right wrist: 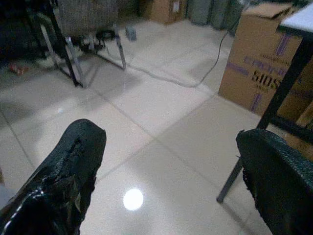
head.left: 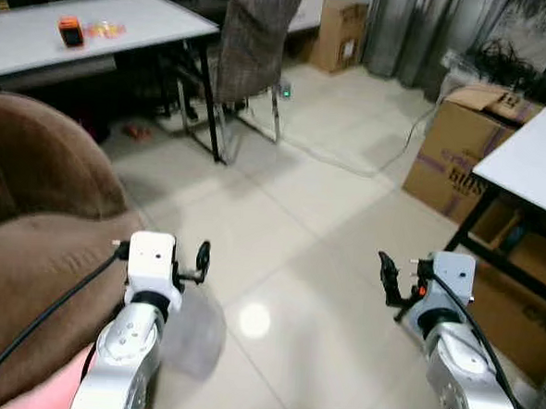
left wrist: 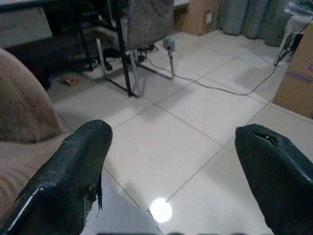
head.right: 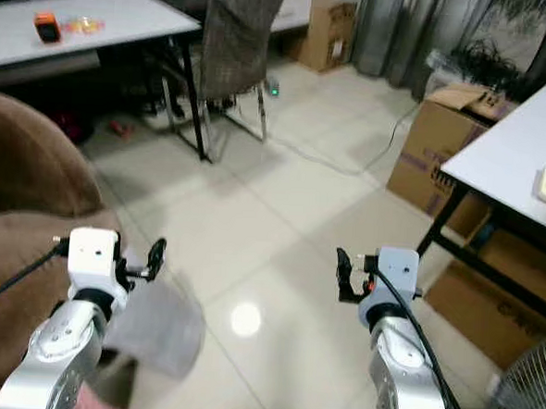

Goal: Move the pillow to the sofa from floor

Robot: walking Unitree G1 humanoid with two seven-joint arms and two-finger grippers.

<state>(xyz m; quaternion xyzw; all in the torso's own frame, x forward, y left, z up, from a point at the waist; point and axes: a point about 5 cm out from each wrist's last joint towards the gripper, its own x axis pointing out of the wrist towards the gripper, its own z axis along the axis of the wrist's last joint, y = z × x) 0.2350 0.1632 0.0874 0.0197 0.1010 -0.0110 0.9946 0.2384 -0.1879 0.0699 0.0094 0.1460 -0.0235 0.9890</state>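
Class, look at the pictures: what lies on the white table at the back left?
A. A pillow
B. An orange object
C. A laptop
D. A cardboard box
B: an orange object sits on the table, behind the sofa.

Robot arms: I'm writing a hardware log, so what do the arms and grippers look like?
Both arms are silver with white boxy wrist housings and black cables trailing back. The left gripper and right gripper have two long black fingers with scuffed, worn pads. A small orange-red spot sits beside the right wrist.
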